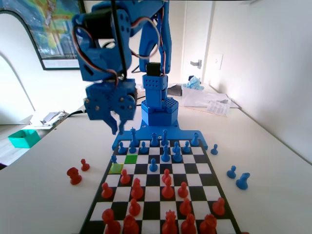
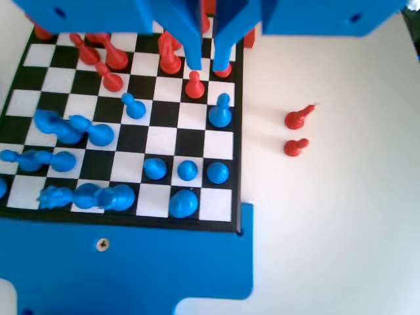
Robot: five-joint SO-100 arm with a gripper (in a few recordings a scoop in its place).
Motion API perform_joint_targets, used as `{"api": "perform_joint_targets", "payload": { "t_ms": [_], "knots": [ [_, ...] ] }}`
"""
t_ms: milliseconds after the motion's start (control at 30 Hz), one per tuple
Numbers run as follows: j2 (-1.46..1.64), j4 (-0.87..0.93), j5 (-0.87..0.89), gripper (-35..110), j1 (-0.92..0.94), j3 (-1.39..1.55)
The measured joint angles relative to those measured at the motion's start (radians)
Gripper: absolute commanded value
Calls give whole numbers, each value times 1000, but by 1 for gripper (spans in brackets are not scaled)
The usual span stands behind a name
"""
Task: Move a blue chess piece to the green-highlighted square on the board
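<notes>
The blue chess piece, a bishop, stands in the board's left column in the fixed view, at the far edge of the lime-tinted square. The green-highlighted square lies just right of it, one row farther back, and is bare. My gripper hangs open high above that far-left corner, holding nothing. In the wrist view the gripper shows at the top. The bishop stands just below it, in the board's rightmost column.
Blue pieces crowd the far rows and red pieces the near rows. A blue pawn stands forward near the middle. Two red pieces lie off the board at left, and three blue ones at right. A teal box sits far left.
</notes>
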Motion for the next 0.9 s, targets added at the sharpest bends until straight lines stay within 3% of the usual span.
{"api": "perform_joint_targets", "payload": {
  "t_ms": [900],
  "knots": [
    [-201,-140,23,11,61,-103]
  ]
}}
